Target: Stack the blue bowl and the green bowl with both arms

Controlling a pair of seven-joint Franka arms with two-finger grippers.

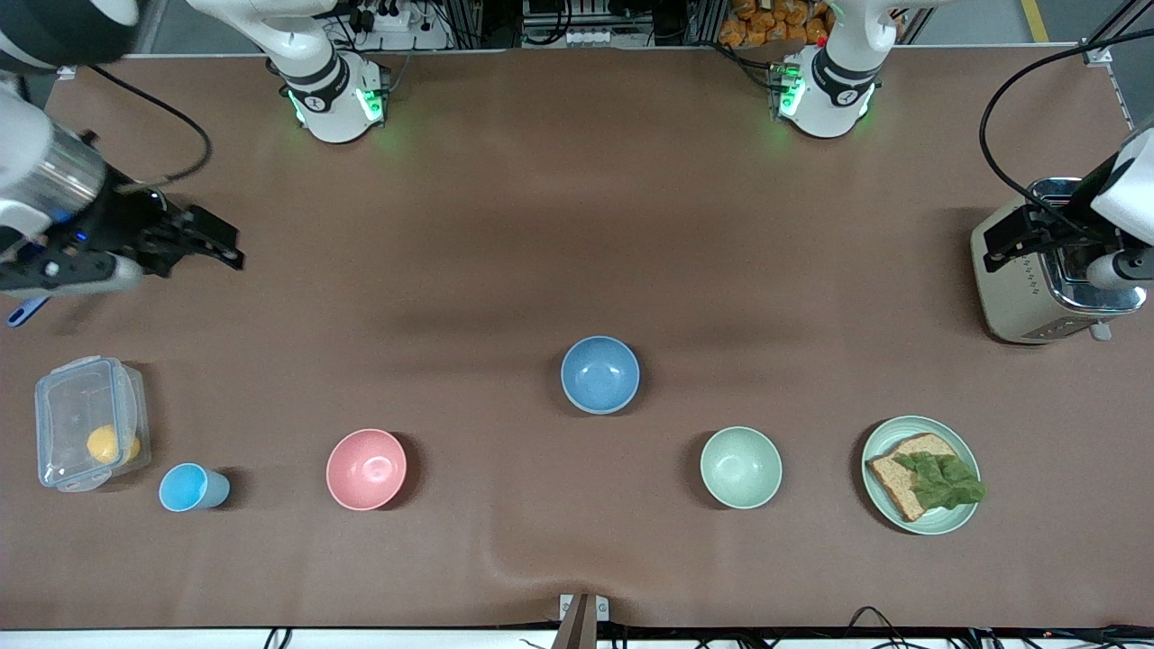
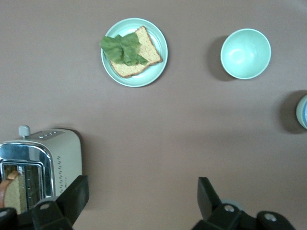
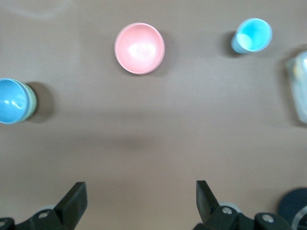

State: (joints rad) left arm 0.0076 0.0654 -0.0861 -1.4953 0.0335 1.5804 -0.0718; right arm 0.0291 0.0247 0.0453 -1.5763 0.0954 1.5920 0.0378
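Both arms hover apart, left pincer [image 1: 996, 245] and right pincer [image 1: 236, 250] spread.

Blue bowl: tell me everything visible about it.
The blue bowl is round, plain, matte sky-blue, plastic-looking, upright and empty. It stands mid-table, farther from the front camera than the pink bowl and the pale mint bowl. The right wrist view shows a sage rim outside it, so it appears nested in the green bowl. Nothing else touches it: the left tool, open, hangs over the toaster, the right tool, open, over the table's right-arm end.
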